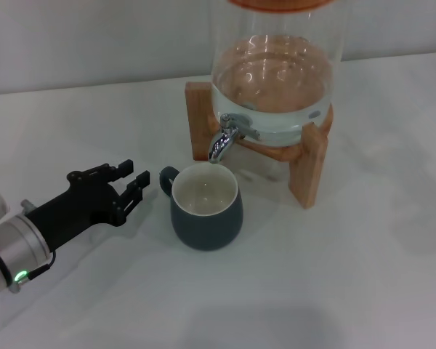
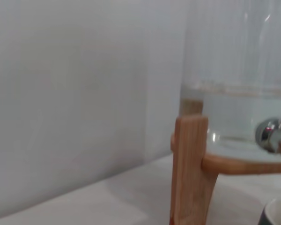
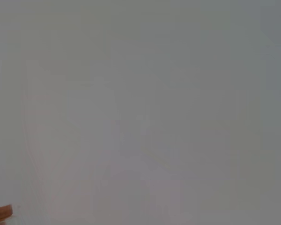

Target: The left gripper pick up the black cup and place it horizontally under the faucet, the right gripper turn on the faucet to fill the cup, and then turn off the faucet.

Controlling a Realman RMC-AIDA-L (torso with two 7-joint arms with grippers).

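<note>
we see the black cup upright on the white desk under the faucet; the left gripper, jaws released, sits just beside its handle.

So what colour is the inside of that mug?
Cream-white inside the black cup, best seen in the head view.
</note>
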